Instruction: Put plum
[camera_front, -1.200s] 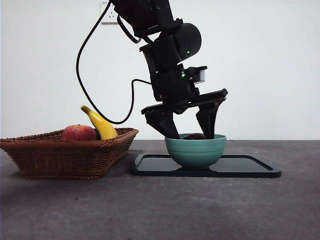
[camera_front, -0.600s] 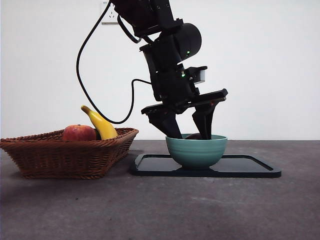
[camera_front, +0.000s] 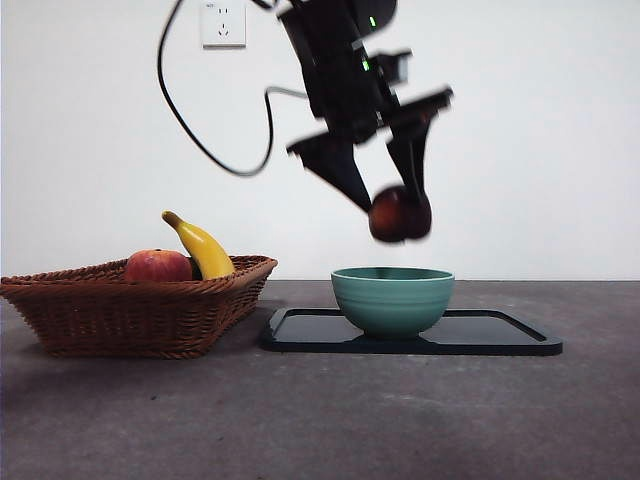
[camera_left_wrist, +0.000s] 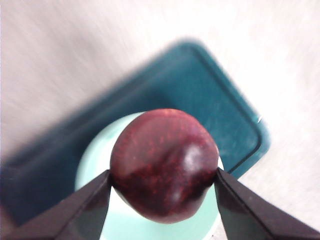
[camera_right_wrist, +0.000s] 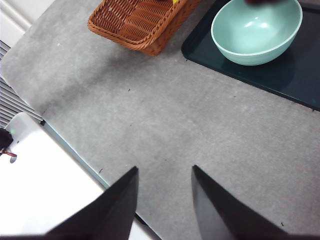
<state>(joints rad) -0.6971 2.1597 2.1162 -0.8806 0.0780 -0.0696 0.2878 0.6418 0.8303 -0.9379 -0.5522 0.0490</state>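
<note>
My left gripper (camera_front: 397, 215) is shut on the plum (camera_front: 399, 214), a glossy dark maroon fruit, and holds it in the air right above the teal bowl (camera_front: 392, 299). The left wrist view shows the plum (camera_left_wrist: 163, 171) clamped between both jaws, with the bowl (camera_left_wrist: 95, 162) below it. The bowl stands on a dark tray (camera_front: 500, 332) and looks empty in the right wrist view (camera_right_wrist: 257, 31). My right gripper (camera_right_wrist: 164, 200) is open and empty over bare table, away from the tray.
A wicker basket (camera_front: 130, 310) at the left holds a red apple-like fruit (camera_front: 157, 266) and a yellow banana (camera_front: 200, 247). A black cable (camera_front: 195, 140) hangs from the left arm. The basket's corner (camera_right_wrist: 140, 22) shows in the right wrist view.
My left gripper closed on the plum inside the bowl and has lifted it straight up, clear of the rim. The bowl, the tray and the basket have not moved.
</note>
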